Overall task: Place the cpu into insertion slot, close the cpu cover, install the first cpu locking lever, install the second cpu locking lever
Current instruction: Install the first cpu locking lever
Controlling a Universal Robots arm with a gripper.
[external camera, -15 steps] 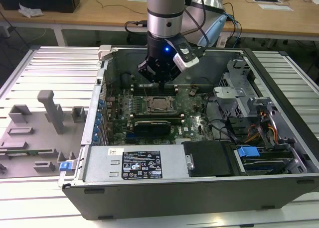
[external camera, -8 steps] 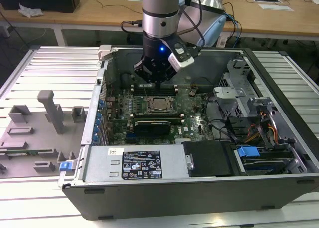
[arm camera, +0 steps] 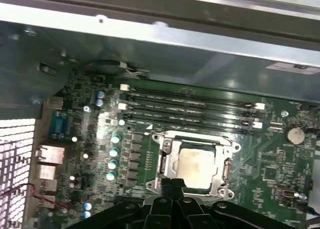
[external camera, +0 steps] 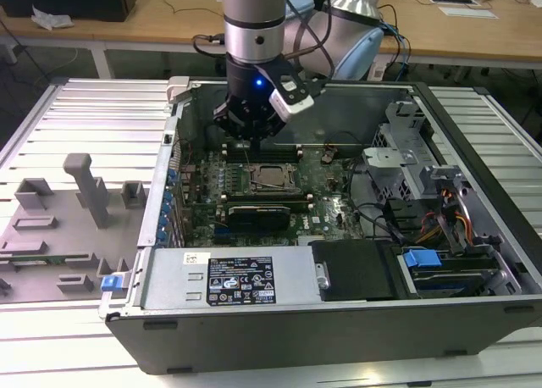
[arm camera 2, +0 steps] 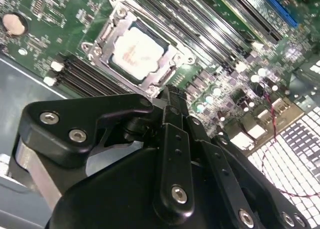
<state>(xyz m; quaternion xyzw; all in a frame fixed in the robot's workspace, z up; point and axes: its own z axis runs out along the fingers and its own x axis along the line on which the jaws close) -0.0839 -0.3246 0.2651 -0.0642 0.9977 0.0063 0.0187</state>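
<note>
gripper (external camera: 251,144): hangs over the memory slots (arm camera: 190,109), just beside the insertion slot (arm camera 2: 94,48), on its far side in the exterior view. The fingers (arm camera 2: 172,124) look pressed together w/ nothing held.
cpu (arm camera 2: 136,53): lies flat in the insertion slot, apart from the gripper.
cpu cover (arm camera: 167,164): looks to be down over the chip, w/ its frame round it and the chip top showing thru the window.
levers: can't pick them out for sure at the socket edge, so can't tell if latched.
step in hand: prob. lever work, judging by the seated chip, the lowered cover and the empty closed fingers.
doing it well: press on the lever's free end only. Keep low and run along the socket side. Stay off the chip top, the slot clips and the capacitors (arm camera: 115,151) nearby. Don't force it if the cover isn't flat.
counts: 1 arm (external camera: 254,15), 1 gripper, 1 cpu, 1 insertion slot, 1 cpu cover. About 8 memory slots by my count. 1 coin cell (arm camera: 295,134), 1 pc case (external camera: 339,329). No. of levers unclear.
</note>
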